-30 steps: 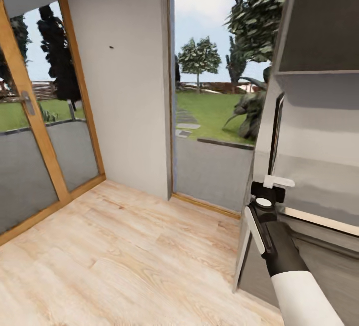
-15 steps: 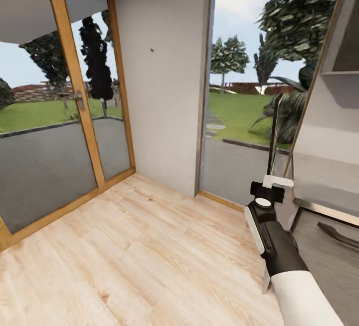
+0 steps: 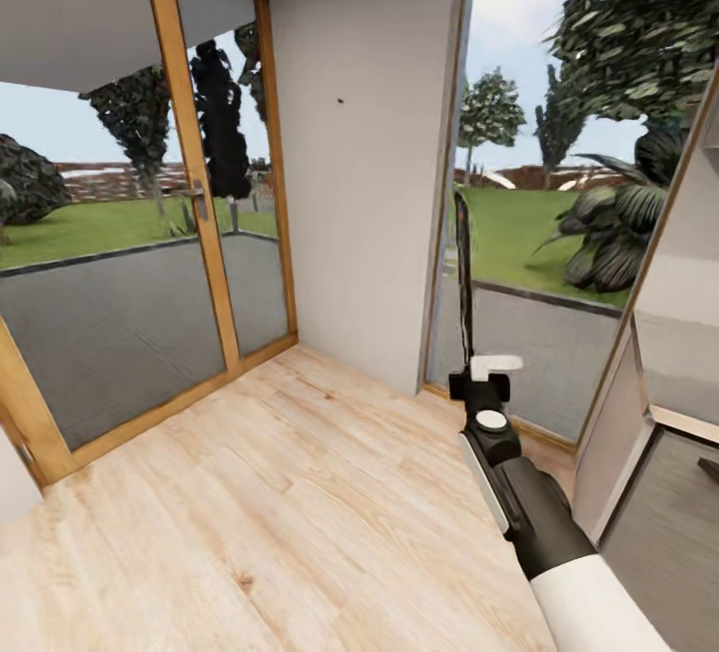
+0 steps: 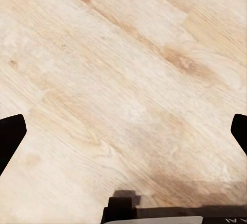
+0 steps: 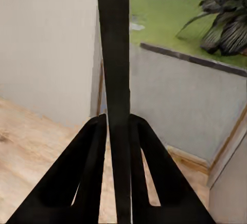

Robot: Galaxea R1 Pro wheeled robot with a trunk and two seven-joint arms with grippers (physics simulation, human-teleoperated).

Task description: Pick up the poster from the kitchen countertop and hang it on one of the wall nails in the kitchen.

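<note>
1. Poster (image 3: pixel 463 273), a thin dark-edged rectangular print, stands upright right of centre in the head view, seen edge-on, so its picture is hidden.
2. The right gripper (image 3: pixel 473 372) is clamped on the poster's lower edge; the right wrist view shows both black fingers (image 5: pixel 90 162) pressed against it (image 5: pixel 115 80).
3. One tiny dark wall nail (image 3: pixel 340 101) dots the plain light-grey wall (image 3: pixel 369 193), upper centre.
4. The left gripper (image 4: pixel 123 131) is spread wide over the pale wooden plank floor (image 4: pixel 123 69), its fingertips cut off at the frame edges.

Poster (image 3: pixel 463 273) upright, edge-on between the right gripper's (image 3: pixel 477 369) fingers (image 5: pixel 90 167), right of the wall nail (image 3: pixel 340 101).
</note>
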